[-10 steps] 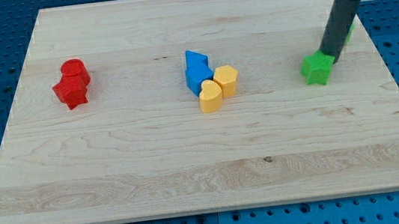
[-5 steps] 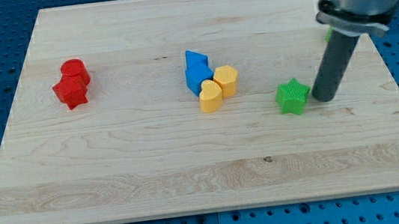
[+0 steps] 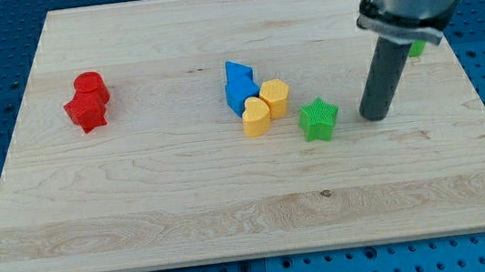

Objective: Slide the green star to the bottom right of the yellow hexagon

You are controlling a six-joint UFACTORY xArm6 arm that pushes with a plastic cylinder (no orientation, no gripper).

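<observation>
The green star [image 3: 318,119] lies on the wooden board, just to the lower right of the yellow hexagon [image 3: 276,97], with a small gap between them. My tip [image 3: 374,116] stands to the right of the green star, a short way off and not touching it. A yellow heart-like block [image 3: 256,116] touches the hexagon on its lower left.
Two blue blocks [image 3: 239,85] sit against the yellow pair on the upper left. A red cylinder [image 3: 89,85] and a red star [image 3: 86,111] sit together at the view's left. Another green block [image 3: 415,47] shows partly behind the rod at the right.
The green star has slid left and slightly down, from the right side to beside the yellow hexagon. My tip followed it left and now stands apart from it.
</observation>
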